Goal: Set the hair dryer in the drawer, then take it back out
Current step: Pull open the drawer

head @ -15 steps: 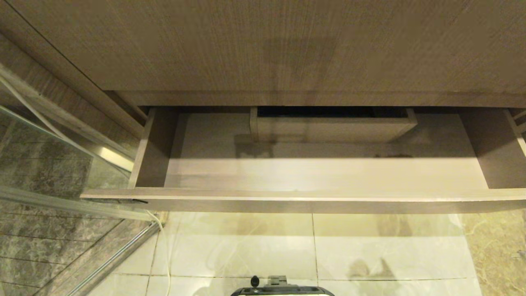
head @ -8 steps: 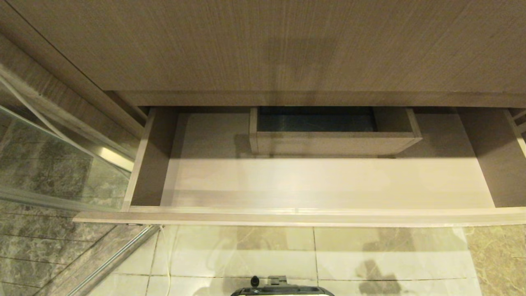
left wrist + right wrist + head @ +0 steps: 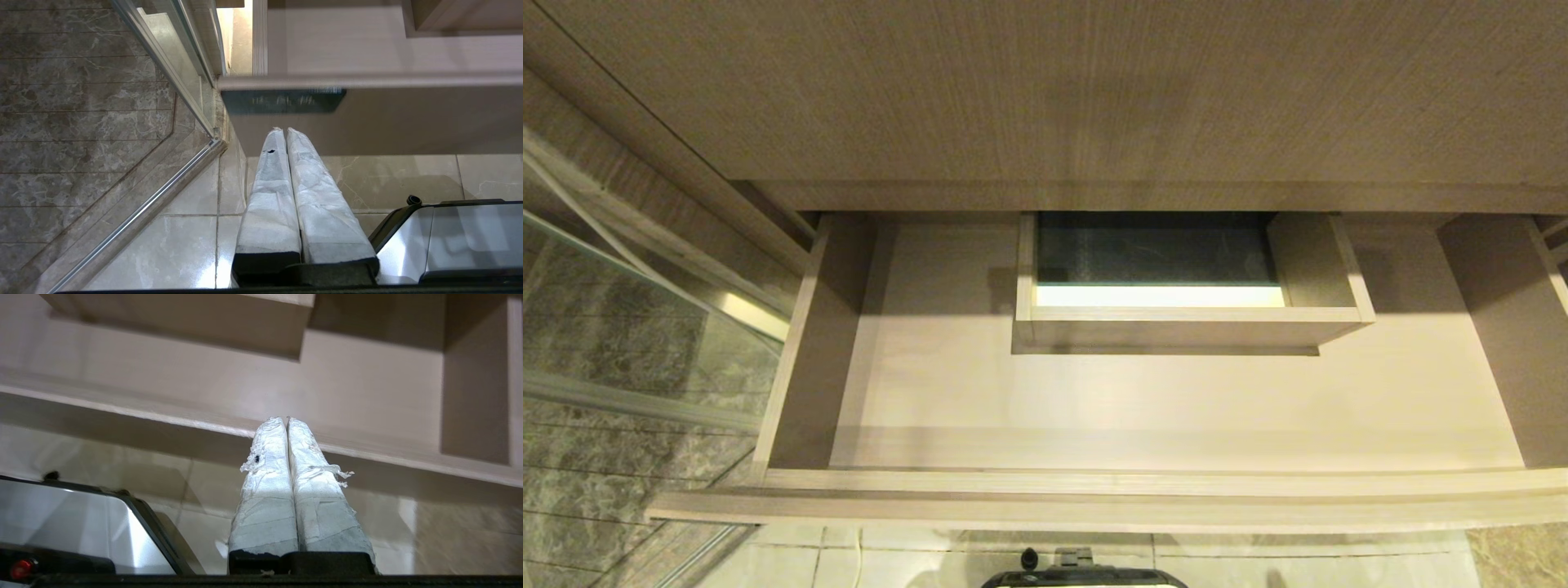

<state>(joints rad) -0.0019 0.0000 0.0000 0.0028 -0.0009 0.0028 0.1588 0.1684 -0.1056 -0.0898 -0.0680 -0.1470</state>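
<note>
1. The wide, shallow light wood-grain drawer (image 3: 1094, 408) stands pulled out across the middle of the head view, under the plain fixed wood panel (image 3: 1045, 90) that fills the upper frame.
2. A boxed rectangular cut-out (image 3: 1188, 322) sits at upper centre of the drawer's bare floor; the white hair dryer appears in none of the views.
3. The left gripper (image 3: 284, 130), jaws pressed together and holding nothing, hangs just below the drawer front's small black label (image 3: 282, 101), beside a glass shower door (image 3: 179, 69).
4. The right gripper (image 3: 286, 419), jaws likewise closed and empty, points at the drawer's front edge above pale floor tiles (image 3: 204, 486).
</note>
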